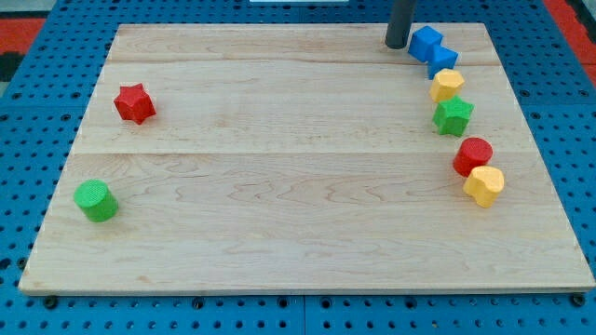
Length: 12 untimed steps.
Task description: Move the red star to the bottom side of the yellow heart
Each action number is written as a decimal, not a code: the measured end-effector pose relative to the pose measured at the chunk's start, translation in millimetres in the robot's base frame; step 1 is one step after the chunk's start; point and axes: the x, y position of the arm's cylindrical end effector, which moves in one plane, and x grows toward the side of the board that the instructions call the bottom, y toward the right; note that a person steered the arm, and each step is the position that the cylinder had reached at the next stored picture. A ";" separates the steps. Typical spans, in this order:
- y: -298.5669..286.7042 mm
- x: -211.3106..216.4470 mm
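The red star (135,102) lies near the board's left edge, in the upper half. The yellow heart (484,185) lies far across at the view's right, just below and touching a red cylinder (474,154). My tip (398,45) is at the view's top, right of centre, just left of a blue cube (425,42). It is far from the red star and well above the yellow heart.
A second blue block (443,59), another yellow block (447,85) and a green star (453,115) run down the right side in a curved line. A green cylinder (96,200) sits at the lower left. The wooden board (279,242) rests on blue pegboard.
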 end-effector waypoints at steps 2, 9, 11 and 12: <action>7.3 0.0; -346.4 38.3; -352.6 166.5; -285.0 206.3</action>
